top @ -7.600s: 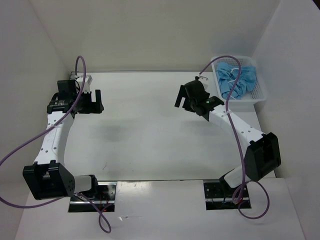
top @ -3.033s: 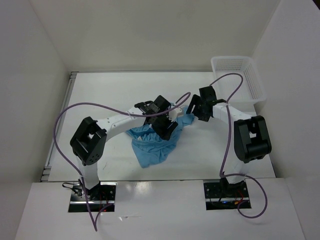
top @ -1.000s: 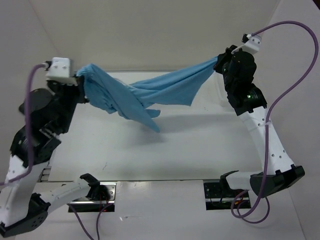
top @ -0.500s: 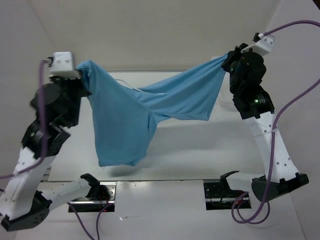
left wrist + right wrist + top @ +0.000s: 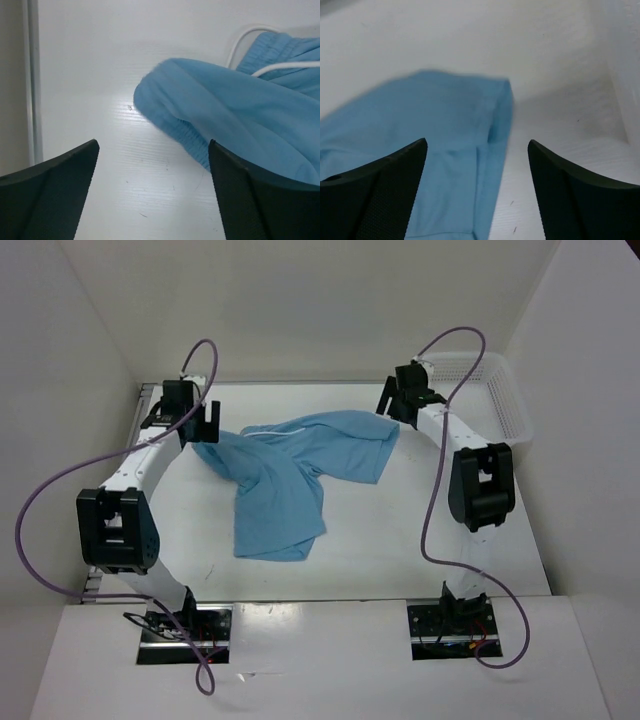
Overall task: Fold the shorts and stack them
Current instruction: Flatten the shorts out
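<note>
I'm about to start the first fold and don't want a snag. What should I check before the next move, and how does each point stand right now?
1. Left gripper open and empty: ok.
2. Right gripper open and empty: ok.
3. Shorts down on the table, nothing hanging: ok.
4. Shorts spread flat: not ok, the fabric is bunched and folded over near the left gripper.
5. Drawstring clear of that gripper: ok, it lies on the fabric beyond the fingers.
6. Basket apart from the shorts: ok.
</note>
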Robot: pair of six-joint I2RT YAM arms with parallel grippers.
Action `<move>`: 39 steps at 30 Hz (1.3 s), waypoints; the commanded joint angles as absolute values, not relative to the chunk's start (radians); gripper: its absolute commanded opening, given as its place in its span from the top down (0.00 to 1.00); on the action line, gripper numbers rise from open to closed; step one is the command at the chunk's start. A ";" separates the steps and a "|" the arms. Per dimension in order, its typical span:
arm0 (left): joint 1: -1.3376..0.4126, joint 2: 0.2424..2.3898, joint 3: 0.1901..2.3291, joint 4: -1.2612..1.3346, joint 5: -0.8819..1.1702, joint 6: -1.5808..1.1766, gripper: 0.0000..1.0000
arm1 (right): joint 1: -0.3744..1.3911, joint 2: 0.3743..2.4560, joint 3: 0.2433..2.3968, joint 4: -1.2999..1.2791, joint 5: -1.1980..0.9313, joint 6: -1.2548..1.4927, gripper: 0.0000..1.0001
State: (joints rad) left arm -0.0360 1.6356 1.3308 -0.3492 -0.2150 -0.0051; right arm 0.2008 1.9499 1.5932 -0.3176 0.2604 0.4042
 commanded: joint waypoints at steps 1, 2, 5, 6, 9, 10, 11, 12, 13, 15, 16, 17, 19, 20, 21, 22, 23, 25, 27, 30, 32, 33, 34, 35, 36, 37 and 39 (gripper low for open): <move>0.015 1.632 1.405 -0.294 -0.061 0.000 0.01 | 0.210 1.933 1.730 -0.310 0.193 0.413 0.10; 0.026 1.641 1.405 -0.307 -0.061 0.000 0.01 | 0.237 1.921 1.715 -0.310 0.193 0.413 0.08; 0.076 1.629 1.396 -0.307 -0.089 0.000 0.01 | 0.302 1.865 1.658 -0.299 0.193 0.403 0.00; 0.093 1.620 1.396 -0.307 -0.077 0.000 0.01 | 0.320 1.853 1.629 -0.299 0.193 0.416 0.00; 0.117 1.620 1.387 -0.282 -0.010 0.000 0.01 | 0.414 1.822 1.541 -0.322 0.177 0.436 0.00; 0.126 1.620 1.375 -0.272 0.009 0.000 0.01 | 0.443 1.810 1.520 -0.322 0.166 0.451 0.00; 0.126 1.620 1.364 -0.249 0.030 0.000 0.01 | 0.472 1.810 1.508 -0.334 0.150 0.451 0.00; 0.126 1.643 1.364 -0.238 0.060 0.000 0.01 | 0.541 1.810 1.484 -0.356 0.135 0.451 0.00; 0.126 1.657 1.364 -0.238 0.107 0.000 0.01 | 0.578 1.810 1.473 -0.368 0.126 0.451 0.00; 0.126 1.692 1.408 -0.250 0.132 0.000 0.01 | 0.650 1.831 1.460 -0.405 0.126 0.465 0.00; 0.126 1.692 1.422 -0.259 0.132 0.000 0.01 | 0.717 1.847 1.450 -0.414 0.117 0.465 0.00; 0.126 1.704 1.433 -0.273 0.132 0.000 0.01 | 0.750 1.847 1.450 -0.426 0.117 0.465 0.00; 0.126 1.694 1.442 -0.273 0.123 0.000 0.01 | 0.829 1.861 1.421 -0.452 0.138 0.478 0.00; 0.126 1.684 1.442 -0.273 0.123 0.000 0.01 | 0.850 1.861 1.411 -0.453 0.147 0.498 0.00; 0.126 1.671 1.442 -0.273 0.123 0.000 0.01 | 0.868 1.870 1.384 -0.453 0.147 0.499 0.00; 0.126 1.671 1.442 -0.273 0.114 0.000 0.01 | 0.903 1.870 1.372 -0.453 0.131 0.499 0.00; 0.126 1.661 1.442 -0.273 0.114 0.000 0.01 | 0.920 1.879 1.371 -0.453 0.111 0.511 0.02; 0.126 1.661 1.442 -0.273 0.123 0.000 0.01 | 0.959 1.923 1.384 -0.489 0.135 0.523 0.02; 0.126 1.661 1.442 -0.273 0.123 0.000 0.01 | 0.988 1.960 1.403 -0.524 0.185 0.551 0.02; 0.126 1.661 1.442 -0.273 0.132 0.000 0.01 | 1.000 1.996 1.384 -0.534 0.198 0.599 0.11; 0.126 1.661 1.442 -0.273 0.132 0.000 0.01 | 1.000 2.005 1.349 -0.543 0.212 0.609 0.48; 0.126 1.661 1.442 -0.273 0.132 0.000 0.01 | 1.000 2.005 1.339 -0.543 0.256 0.639 0.55; 0.126 1.661 1.442 -0.273 0.132 0.000 0.01 | 1.000 2.005 1.330 -0.560 0.276 0.640 0.60; 0.126 1.661 1.442 -0.273 0.132 0.000 0.01 | 1.000 2.005 1.319 -0.584 0.299 0.659 0.66; 0.126 1.661 1.442 -0.273 0.132 0.000 0.01 | 1.000 2.005 1.319 -0.598 0.325 0.672 0.71; 0.126 1.661 1.442 -0.273 0.132 0.000 0.01 | 0.990 2.005 1.309 -0.613 0.366 0.696 0.78; 0.126 1.652 1.433 -0.282 0.132 0.000 0.01 | 0.944 1.996 1.298 -0.665 0.409 0.736 1.00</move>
State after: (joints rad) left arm 0.1249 1.6936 1.4010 -0.2996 0.1097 -0.0036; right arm 0.9958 1.9888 1.3506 -0.5152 0.2752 0.6495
